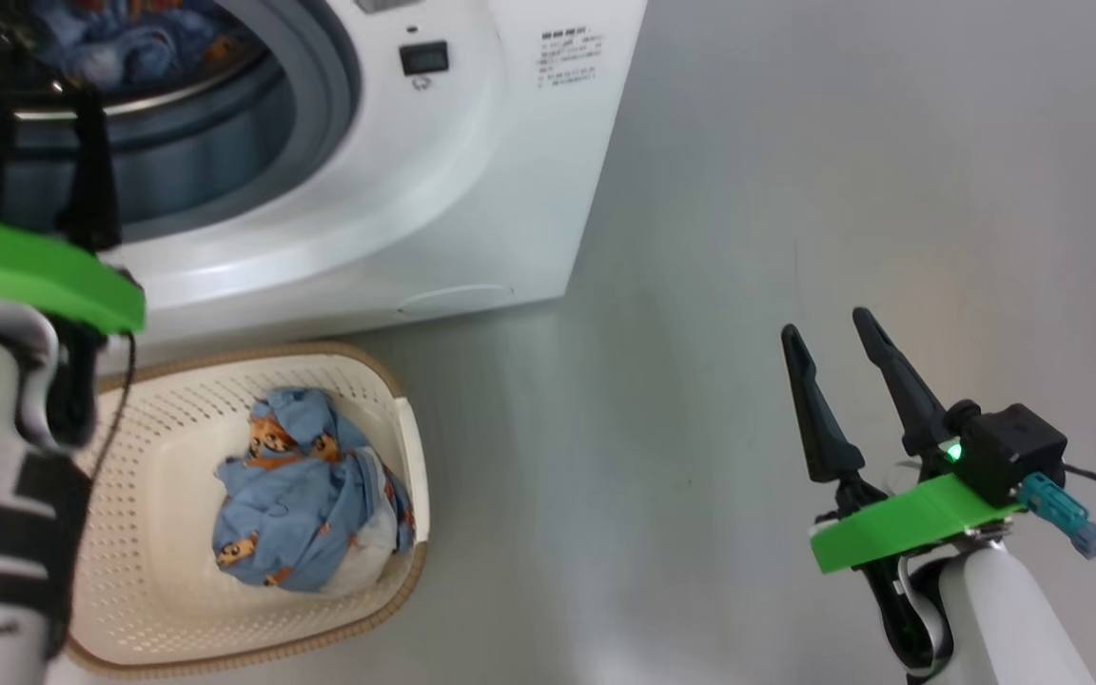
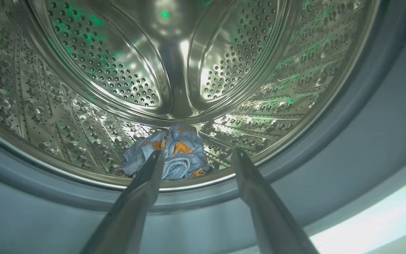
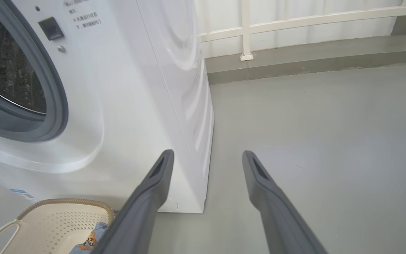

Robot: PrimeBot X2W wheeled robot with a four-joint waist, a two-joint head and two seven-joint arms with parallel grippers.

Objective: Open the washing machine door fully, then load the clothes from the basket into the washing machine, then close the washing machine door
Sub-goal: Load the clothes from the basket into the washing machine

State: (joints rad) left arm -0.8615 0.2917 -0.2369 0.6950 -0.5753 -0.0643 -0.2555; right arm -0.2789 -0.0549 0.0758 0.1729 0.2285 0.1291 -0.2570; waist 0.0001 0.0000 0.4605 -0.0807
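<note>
Large white boxy front-loading washing machine (image 1: 472, 190), mouth open. Grey rubber gasket (image 2: 365, 141) rings a perforated steel drum (image 2: 118, 70).

Left gripper (image 2: 198, 152): at the machine's mouth, fingers pointing into the drum, jaws spread wide, nothing between them.

One piece of the light blue printed clothes (image 2: 174, 151) lies crumpled on the drum floor, just inside the lip.

Small cream-white perforated basket (image 1: 148, 533) with a brown rim sits on the grey floor (image 1: 795, 143) at the machine's foot, directly below the mouth. A second light blue bundle (image 1: 305, 495) is in it, toward the side nearer the machine's right corner. Its long axis runs roughly straight out from the machine's front.

Right gripper (image 1: 826, 323): out past the machine's right side, well apart from the basket, jaws fully spread and empty.

Judgement: loading is about half done. The bundle lies below and behind the left jaws, under that forearm, so the left arm is much the nearer. It would need to back out of the mouth, tip down, and close across the bundle's short width.
</note>
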